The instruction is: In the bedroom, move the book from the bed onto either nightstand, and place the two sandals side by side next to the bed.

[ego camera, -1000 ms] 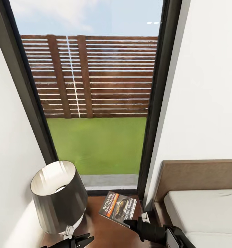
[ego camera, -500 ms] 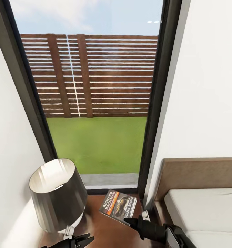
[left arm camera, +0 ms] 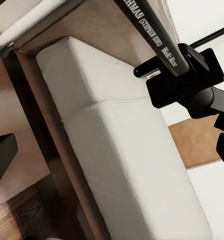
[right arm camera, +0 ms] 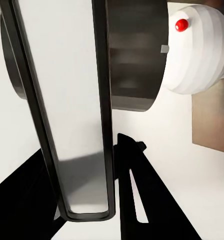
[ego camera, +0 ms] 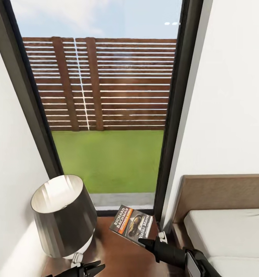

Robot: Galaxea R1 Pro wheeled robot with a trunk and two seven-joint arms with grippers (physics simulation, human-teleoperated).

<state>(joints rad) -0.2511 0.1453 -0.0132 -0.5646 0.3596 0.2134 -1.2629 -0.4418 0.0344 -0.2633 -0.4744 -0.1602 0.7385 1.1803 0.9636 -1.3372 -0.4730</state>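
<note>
The right pincer (ego camera: 154,241) grips the book's (ego camera: 132,224) near right edge, holding it tilted above the nightstand (ego camera: 121,257), left of the bed (ego camera: 225,231)

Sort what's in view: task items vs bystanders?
Task items:
- book, held in the right gripper, raised over the nightstand
- nightstand, dark wood top
- bed, white mattress, wood headboard

Bystanders:
- lamp on the nightstand
- window, with fence and grass outside
- left gripper, nothing between its jaws

Matte black end effector (ego camera: 148,242), black cylindrical wrist, possibly white fittings
</note>
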